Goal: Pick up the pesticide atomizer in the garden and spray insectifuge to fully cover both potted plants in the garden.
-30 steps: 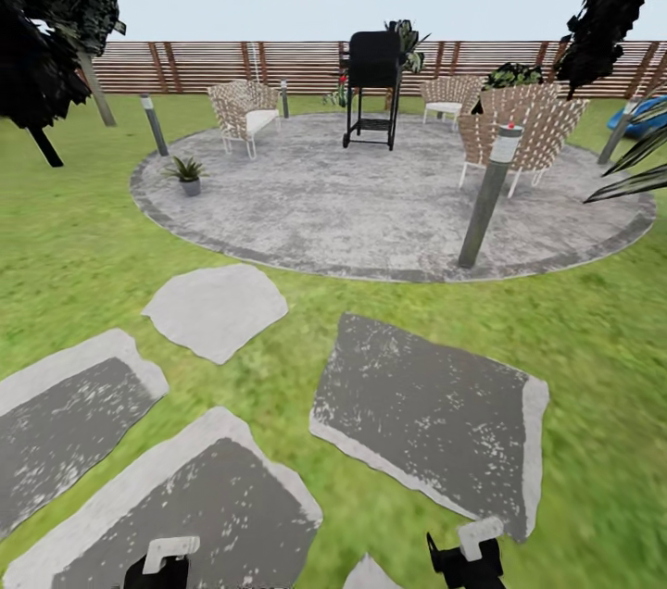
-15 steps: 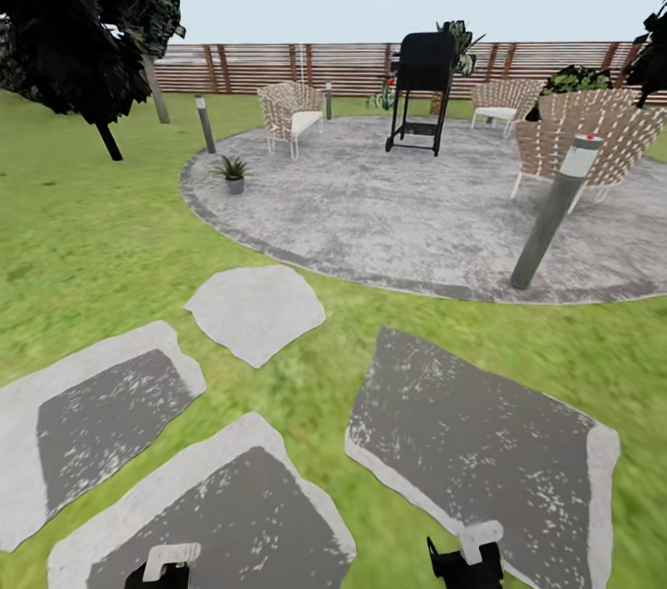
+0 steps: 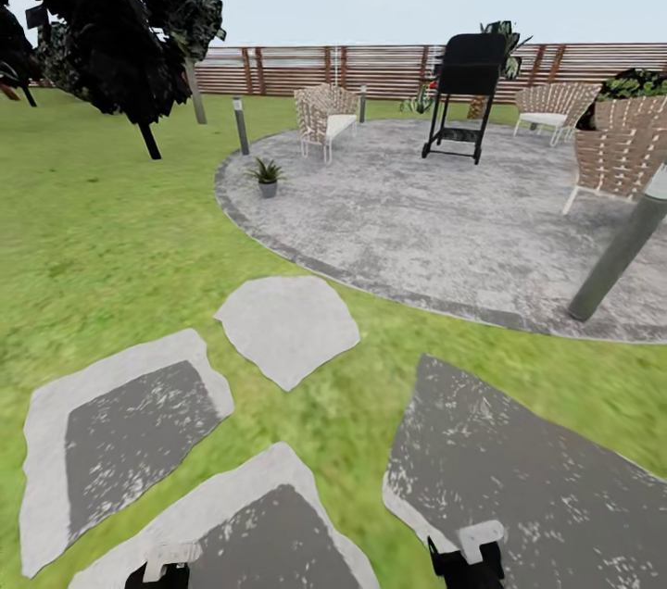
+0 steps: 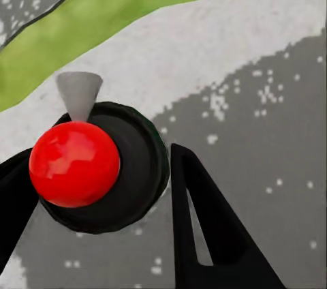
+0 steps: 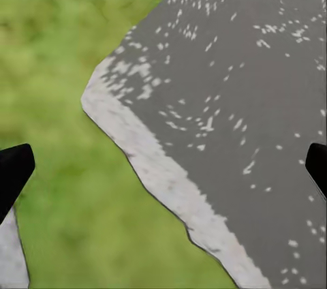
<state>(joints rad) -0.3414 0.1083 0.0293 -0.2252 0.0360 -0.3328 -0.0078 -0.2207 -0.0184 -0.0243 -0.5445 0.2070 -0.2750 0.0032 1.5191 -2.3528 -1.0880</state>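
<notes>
A green lawn (image 3: 102, 228) runs back to a brown slatted wooden fence (image 3: 389, 70) under a pale sky. On it lies a round grey paved patio (image 3: 435, 219), carrying a black barbecue grill (image 3: 463, 93) on a wheeled stand, woven chairs (image 3: 324, 117) and, at its near left edge, one of the potted plants (image 3: 267, 174), a small rosette of pointed leaves standing upright in a grey pot. Whether any specks lie on its leaves is too small to tell. A large dark tree (image 3: 130, 6) stands on the grass at the left. Grey irregular stepping stones (image 3: 287, 325) with darker middles cross the lawn in the foreground. A grey bollard lamp (image 3: 621, 256) leans at the right edge of the patio, and another (image 3: 241, 124) stands by the patio's far left rim.

No readable writing or label shows anywhere.

At the bottom edge of the head view sit the left gripper (image 3: 159, 568) and the right gripper (image 3: 466, 552). In the left wrist view the black fingers (image 4: 204, 227) stand apart over a stepping stone, with a round black part bearing a red ball (image 4: 73, 163) between them. In the right wrist view the fingers (image 5: 13, 173) sit wide apart at the frame's edges, holding nothing, above the border of a stone and grass.
</notes>
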